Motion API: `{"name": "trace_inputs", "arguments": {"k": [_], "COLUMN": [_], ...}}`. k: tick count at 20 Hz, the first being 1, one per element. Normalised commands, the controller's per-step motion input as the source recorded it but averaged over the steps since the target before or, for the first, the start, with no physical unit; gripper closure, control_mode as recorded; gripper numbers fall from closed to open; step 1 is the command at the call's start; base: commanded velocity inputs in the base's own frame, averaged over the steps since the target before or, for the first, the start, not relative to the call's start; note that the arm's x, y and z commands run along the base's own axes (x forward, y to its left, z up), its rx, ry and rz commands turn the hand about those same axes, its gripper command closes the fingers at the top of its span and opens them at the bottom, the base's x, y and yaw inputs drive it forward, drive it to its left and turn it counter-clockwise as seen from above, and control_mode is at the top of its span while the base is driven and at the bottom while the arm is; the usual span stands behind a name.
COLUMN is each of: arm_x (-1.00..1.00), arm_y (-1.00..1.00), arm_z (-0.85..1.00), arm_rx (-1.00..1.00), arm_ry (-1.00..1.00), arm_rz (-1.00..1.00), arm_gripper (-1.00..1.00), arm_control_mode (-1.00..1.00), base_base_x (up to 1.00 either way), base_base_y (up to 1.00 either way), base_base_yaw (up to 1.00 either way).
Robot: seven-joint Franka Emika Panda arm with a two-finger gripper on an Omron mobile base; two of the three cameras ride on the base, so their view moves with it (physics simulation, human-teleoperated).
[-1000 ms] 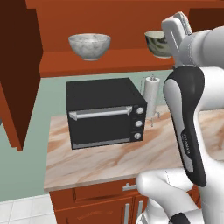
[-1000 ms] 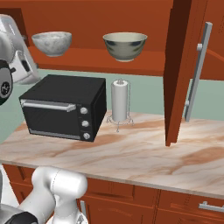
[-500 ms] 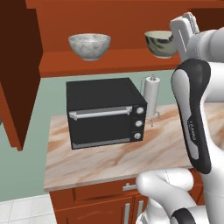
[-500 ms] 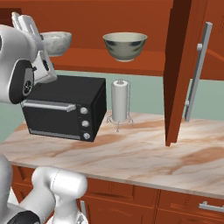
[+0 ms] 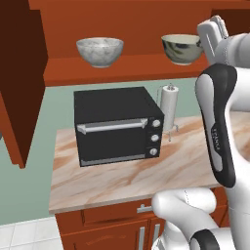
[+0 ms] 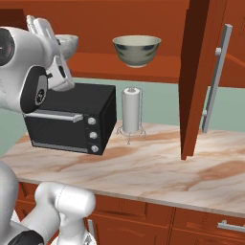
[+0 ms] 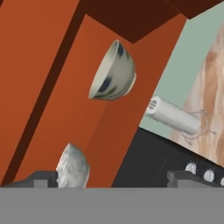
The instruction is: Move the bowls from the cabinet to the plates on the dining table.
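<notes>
A: Where do we stand on the bowls?

B: We have hardly begun, by our reckoning. Both are on the shelf of the cabinet (image 5: 122, 66), its doors swung open. The marble bowl (image 5: 100, 51) sits toward ten o'clock in the left base view, and the patterned bowl (image 5: 181, 48) at about one o'clock, well apart from it.

A: And our hand?

B: Our hand (image 7: 111, 179) is raised to shelf height, with its fingers spread about as wide as they go and nothing between them. In the hand view the patterned bowl hangs near the centre and the marble bowl lies at seven o'clock, close by one fingertip; we cannot tell whether it touches.

A: Which bowl do we take first?

B: That we cannot say for sure. The hand looks between the two and is closed on neither.

A: What sits below?

B: A black oven (image 5: 117, 126) and a paper towel roll (image 5: 171, 107) stand on the short tabletop (image 5: 122, 178) under the shelf.

A: So what is left?

B: Nearly everything, we judge: grasp each bowl, drive to the dining table, and set one on each plate.
</notes>
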Motion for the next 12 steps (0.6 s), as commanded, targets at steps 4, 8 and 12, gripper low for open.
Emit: {"name": "trace_inputs", "arguments": {"k": [4,8,12], "arm_x": [0.06,0.05,0.00], "arm_y": [-0.22,-0.19,-0.28], "arm_z": [-0.10,-0.17,-0.03], "arm_rx": [-0.08,-0.08,-0.06], "arm_ry": [-0.01,-0.01,-0.06], "arm_rz": [-0.06,-0.06,-0.05], "arm_gripper": [-1.00,-1.00,-1.00], "arm_control_mode": [-1.00,-1.00,-1.00], "base_base_x": [0.00,0.00,0.00], "base_base_y": [0.00,0.00,0.00], "base_base_yaw": [0.00,0.00,0.00]}}
